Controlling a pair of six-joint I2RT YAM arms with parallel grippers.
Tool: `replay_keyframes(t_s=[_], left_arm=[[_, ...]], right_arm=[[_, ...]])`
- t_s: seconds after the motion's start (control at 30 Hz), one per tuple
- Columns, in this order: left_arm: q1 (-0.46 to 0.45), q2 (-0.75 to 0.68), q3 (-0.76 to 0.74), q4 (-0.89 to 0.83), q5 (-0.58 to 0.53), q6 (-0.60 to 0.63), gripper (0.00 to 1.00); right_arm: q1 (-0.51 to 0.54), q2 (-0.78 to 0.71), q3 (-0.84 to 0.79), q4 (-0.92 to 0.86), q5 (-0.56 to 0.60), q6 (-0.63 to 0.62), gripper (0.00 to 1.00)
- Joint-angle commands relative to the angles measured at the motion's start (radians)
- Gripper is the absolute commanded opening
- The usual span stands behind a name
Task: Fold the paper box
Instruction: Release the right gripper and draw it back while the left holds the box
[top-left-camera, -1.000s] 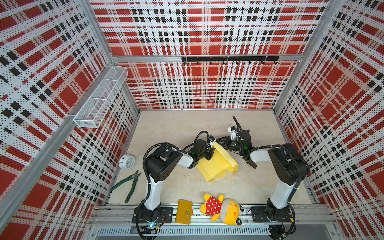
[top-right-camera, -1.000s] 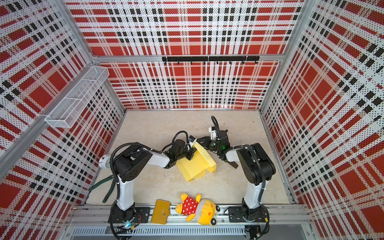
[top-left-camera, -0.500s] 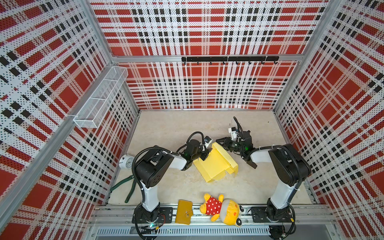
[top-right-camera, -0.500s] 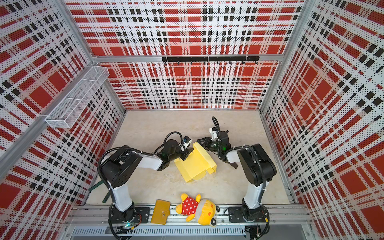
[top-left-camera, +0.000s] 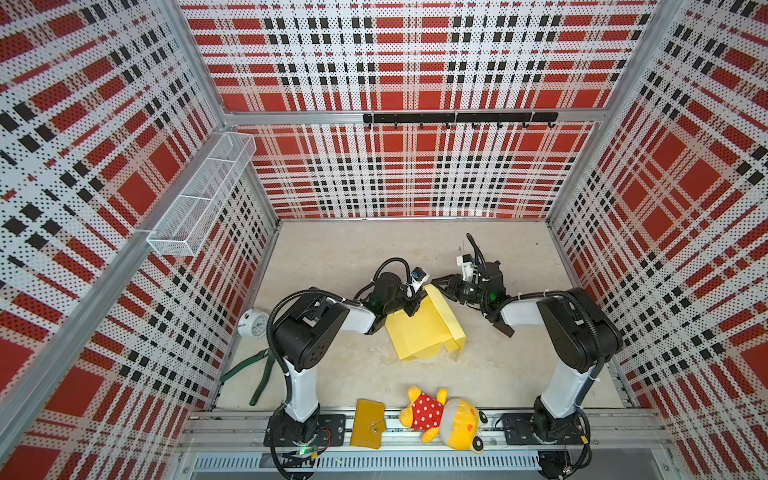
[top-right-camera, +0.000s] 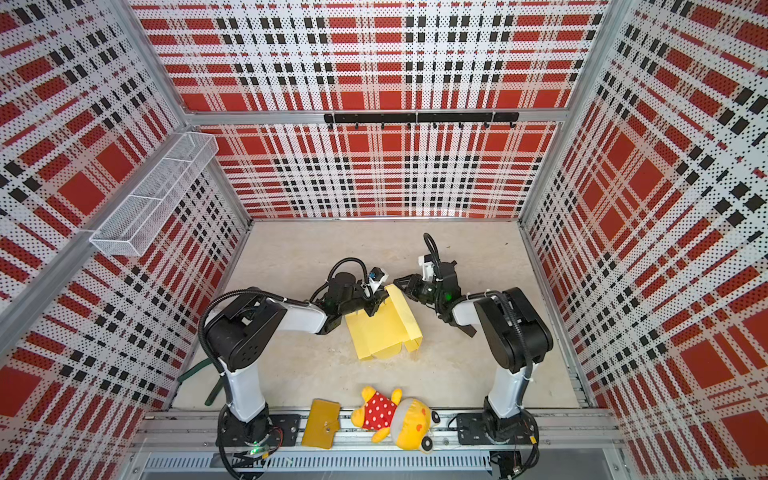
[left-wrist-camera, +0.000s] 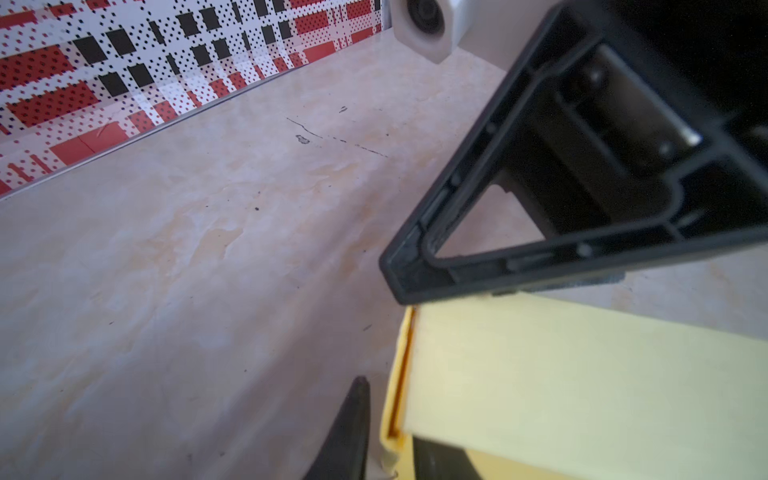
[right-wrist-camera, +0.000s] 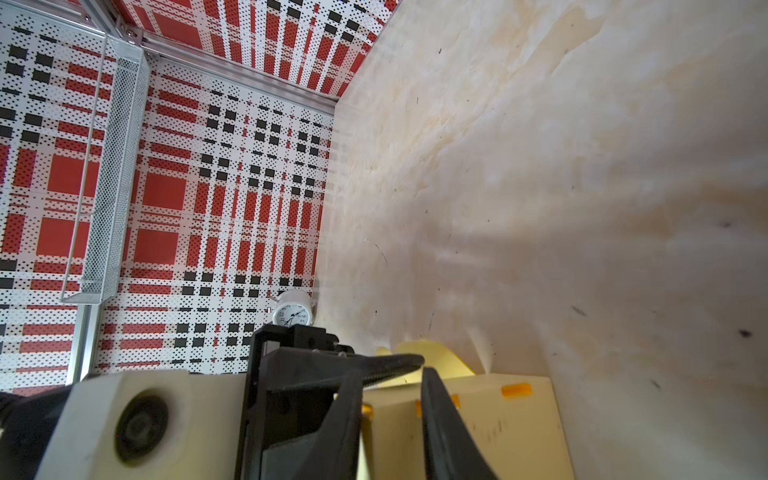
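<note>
Left gripper (top-left-camera: 414, 303) straddles the far-left corner of the paper box (top-left-camera: 419, 336), which lies mid-counter (top-left-camera: 353, 257) between both arms. One finger (left-wrist-camera: 415, 274) touches the raised flap (top-left-camera: 442, 309) and the other sits just off the wall, so I cannot tell whether it pinches. Farther back, the right gripper (top-left-camera: 437, 283) is narrowly parted around the flap's far tip, and whether it grips I cannot tell.

One each: paper box (top-left-camera: 419, 332), wallet (top-left-camera: 368, 424), plush (top-left-camera: 444, 419), clock (top-left-camera: 254, 324), pliers (top-left-camera: 249, 372).
</note>
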Motion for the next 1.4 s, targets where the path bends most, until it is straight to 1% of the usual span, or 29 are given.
replay_keyframes(t_s=[0.0,0.07,0.2,0.3,0.37,0.5,0.7,0.77,0.9,0.97,1.07,1.1,1.13,1.17,1.27,1.37], left_arm=[[-0.006,0.029,0.036,0.014,0.028,-0.022,0.16],[-0.008,0.026,0.039,0.014,0.019,-0.031,0.12],[-0.006,0.017,0.031,0.013,0.019,-0.026,0.08],[-0.003,0.012,0.022,0.001,0.002,-0.005,0.08],[-0.005,0.005,0.018,-0.01,-0.004,0.005,0.08],[-0.003,-0.003,0.025,-0.033,-0.013,0.011,0.09],[-0.002,-0.042,0.071,-0.132,0.002,0.009,0.11],[-0.002,-0.053,0.1,-0.181,0.006,0.011,0.11],[0.005,-0.073,0.185,-0.301,-0.006,0.06,0.1],[0.018,-0.071,0.233,-0.356,0.006,0.082,0.1],[0.03,-0.082,0.298,-0.461,0.023,0.134,0.1],[0.032,-0.088,0.315,-0.495,0.029,0.165,0.1],[0.035,-0.093,0.333,-0.53,0.033,0.192,0.1],[0.036,-0.095,0.354,-0.567,0.031,0.211,0.1],[0.054,-0.1,0.429,-0.676,0.026,0.253,0.11],[0.061,-0.107,0.493,-0.78,0.013,0.325,0.12]], right_arm=[[0.009,0.011,0.009,-0.031,0.003,-0.01,0.27],[0.008,0.011,0.015,-0.031,-0.001,-0.001,0.27],[0.007,-0.012,0.033,-0.062,0.002,-0.012,0.3],[0.006,-0.037,0.046,-0.073,0.0,-0.006,0.32],[0.003,-0.064,0.054,-0.098,-0.001,-0.01,0.36],[-0.015,-0.154,0.053,-0.196,0.038,-0.056,0.46],[-0.074,-0.316,0.023,-0.363,0.091,-0.136,0.49],[-0.092,-0.366,0.024,-0.444,0.115,-0.176,0.5],[-0.133,-0.464,0.042,-0.625,0.158,-0.272,0.54],[-0.15,-0.511,0.053,-0.701,0.189,-0.321,0.57],[-0.177,-0.586,0.071,-0.811,0.242,-0.382,0.63],[-0.185,-0.614,0.073,-0.838,0.255,-0.401,0.66],[-0.19,-0.64,0.072,-0.861,0.271,-0.417,0.73],[-0.194,-0.665,0.073,-0.882,0.291,-0.434,0.76],[-0.211,-0.73,0.073,-0.96,0.361,-0.471,0.81],[-0.242,-0.762,0.081,-1.023,0.361,-0.499,0.82]])
